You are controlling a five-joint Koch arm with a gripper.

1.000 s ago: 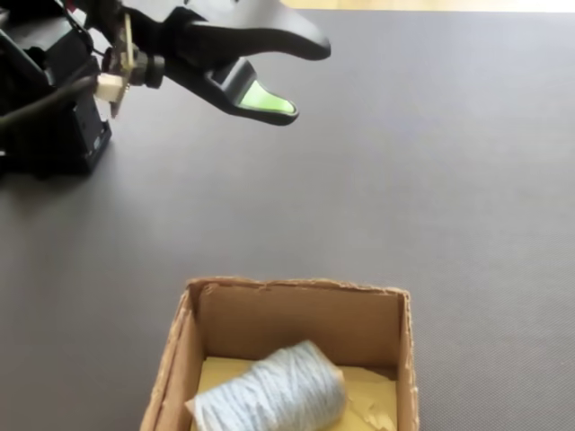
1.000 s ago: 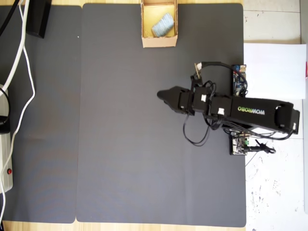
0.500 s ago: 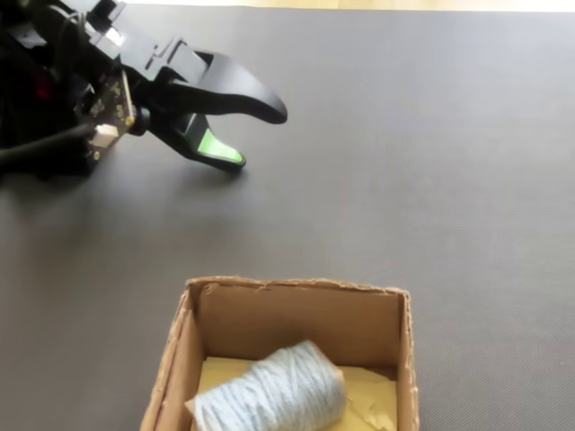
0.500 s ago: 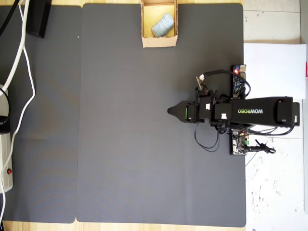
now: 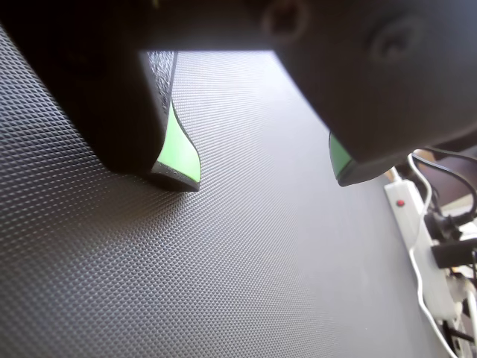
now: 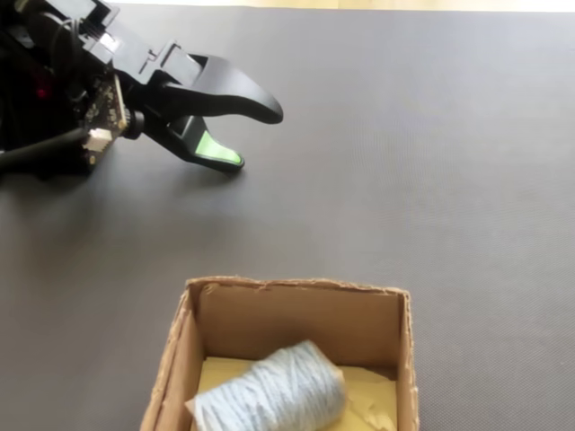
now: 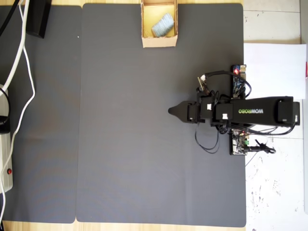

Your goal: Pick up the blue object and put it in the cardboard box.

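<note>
The blue object (image 6: 274, 395) lies inside the cardboard box (image 6: 296, 310) at the mat's (image 7: 120, 144) edge, well apart from the empty, parted gripper (image 6: 260, 135).

- Soft, even daylight fills all three views; no hard glare appears anywhere.
- In the wrist view the gripper (image 5: 264, 175) is dark, underlit and blurred, out of focus at close range, while the textured mat (image 5: 246, 261) below it is sharp.
- Beyond the gripper, that view's right edge is bright and washed out.
- In the fixed view a faint, diffuse shadow lies on the mat beneath the gripper (image 6: 256, 139).
- The overhead view is crisp and evenly lit.
</note>
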